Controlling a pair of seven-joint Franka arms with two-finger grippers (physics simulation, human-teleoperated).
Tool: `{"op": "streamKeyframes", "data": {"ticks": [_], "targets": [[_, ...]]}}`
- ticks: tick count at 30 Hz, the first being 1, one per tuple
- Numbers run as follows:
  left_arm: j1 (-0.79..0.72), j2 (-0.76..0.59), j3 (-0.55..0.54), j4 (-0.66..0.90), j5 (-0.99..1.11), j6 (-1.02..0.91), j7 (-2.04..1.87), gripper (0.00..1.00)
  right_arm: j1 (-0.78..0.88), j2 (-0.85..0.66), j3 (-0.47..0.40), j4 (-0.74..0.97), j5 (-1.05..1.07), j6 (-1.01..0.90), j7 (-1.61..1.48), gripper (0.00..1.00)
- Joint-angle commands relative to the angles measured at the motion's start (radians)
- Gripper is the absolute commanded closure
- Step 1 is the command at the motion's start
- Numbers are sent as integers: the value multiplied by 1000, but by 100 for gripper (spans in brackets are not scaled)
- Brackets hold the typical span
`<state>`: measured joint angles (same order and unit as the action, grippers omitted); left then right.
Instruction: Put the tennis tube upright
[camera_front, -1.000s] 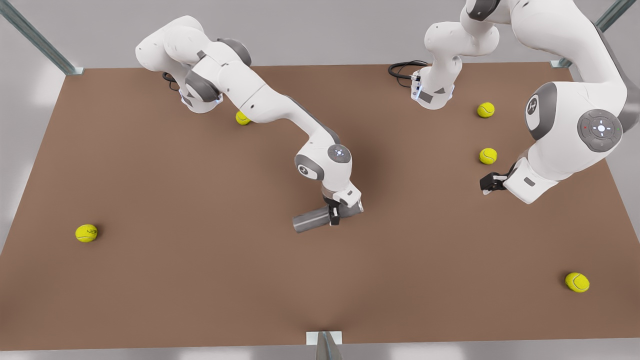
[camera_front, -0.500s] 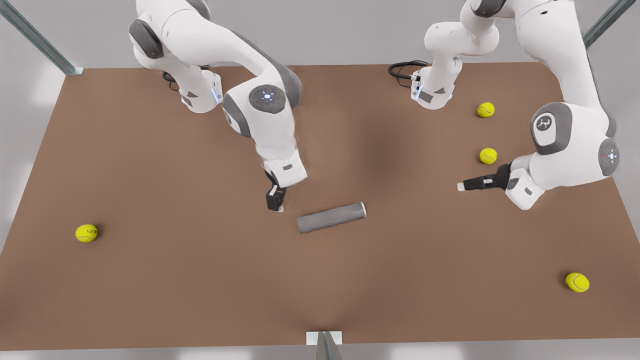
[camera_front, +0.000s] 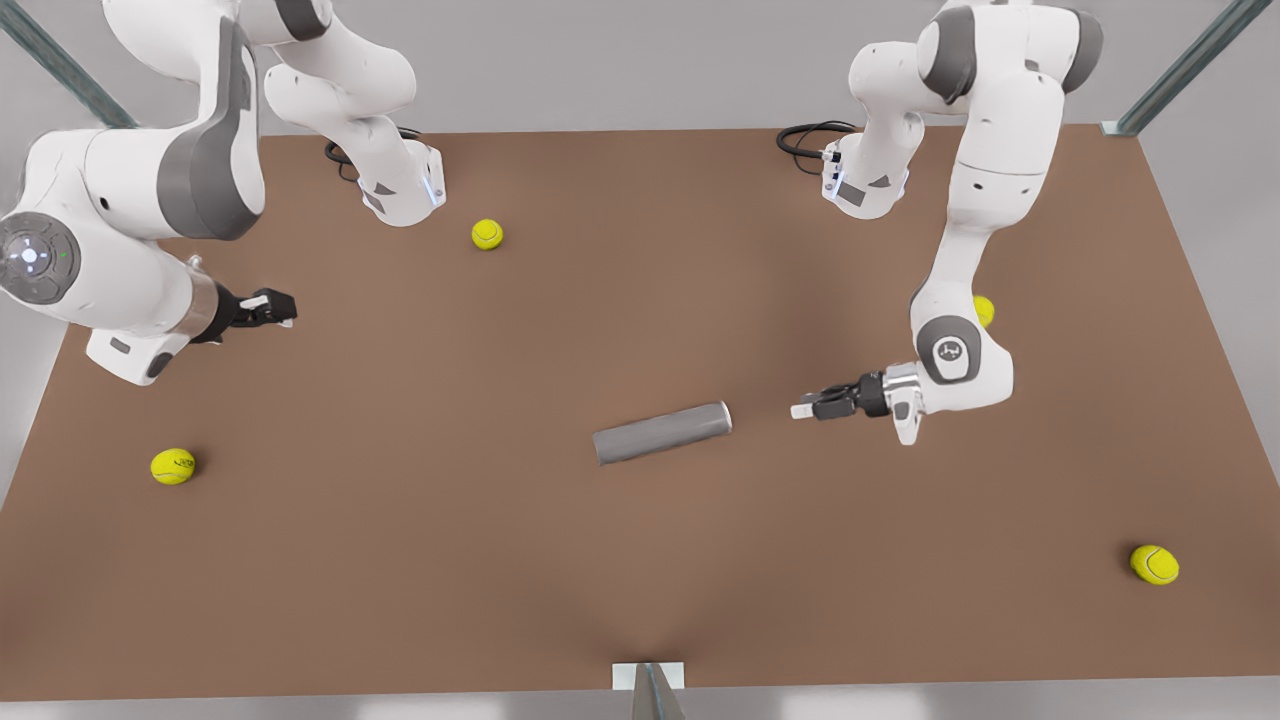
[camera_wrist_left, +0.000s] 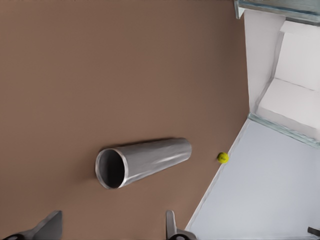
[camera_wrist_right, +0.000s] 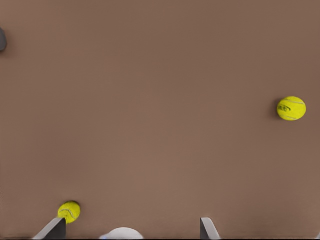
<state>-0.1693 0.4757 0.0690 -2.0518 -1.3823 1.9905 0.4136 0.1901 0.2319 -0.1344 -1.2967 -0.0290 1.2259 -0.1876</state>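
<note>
Lying on its side mid-table, the plain grey metallic tennis tube (camera_front: 662, 432), hollow and dark at one end, is faced by the spread-fingered left gripper (camera_front: 806, 410), while the right gripper (camera_front: 283, 308) is held wide, well apart.

The tennis tube (camera_front: 662, 432) is plain metallic grey, with a dark inside at its open end (camera_wrist_left: 111, 168). The surface (camera_front: 640, 560) beneath it is flat matte brown. Tennis balls (camera_front: 173, 466) scattered around the tube are yellow-green with thin pale seams. Both arms (camera_front: 985, 180) are white with grey joints, and each pincer (camera_front: 812, 408) is black.
</note>
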Motion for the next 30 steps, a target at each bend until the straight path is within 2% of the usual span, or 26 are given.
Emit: {"op": "streamKeyframes", "data": {"ticks": [1, 3, 4, 10, 11, 13, 25, 26, 30], "targets": [[-15, 18, -3, 16, -89, 19, 941, 0, 0, 9, -1, -3, 4, -43, 336, 0], [-30, 52, -3, 36, -103, 22, 1048, 1, 0, 27, -2, 5, 6, -45, 333, 0], [-33, 55, -5, 39, -113, 22, 1073, 10, 2, 29, -5, 7, 4, -46, 333, 0], [-102, 110, -8, 56, -250, 37, 1093, 12, 3, 32, -7, 7, 12, -49, 333, 0], [-102, 116, -12, 55, -264, 36, 1093, 17, 3, 35, -7, 7, 12, -49, 333, 0], [-101, 127, -17, 55, -277, 36, 1093, 21, 3, 37, -7, 7, 14, -49, 333, 0], [-116, 126, -32, -30, -330, 22, 1087, 21, 2, 43, -7, 4, 27, -52, 332, 0], [-116, 127, -43, -31, -353, 25, 1087, 25, 2, 44, -7, 4, 30, -52, 332, 0], [-127, 126, -47, -37, -368, 28, 1077, 27, 2, 46, -11, 2, 41, -51, 332, 0]]}}
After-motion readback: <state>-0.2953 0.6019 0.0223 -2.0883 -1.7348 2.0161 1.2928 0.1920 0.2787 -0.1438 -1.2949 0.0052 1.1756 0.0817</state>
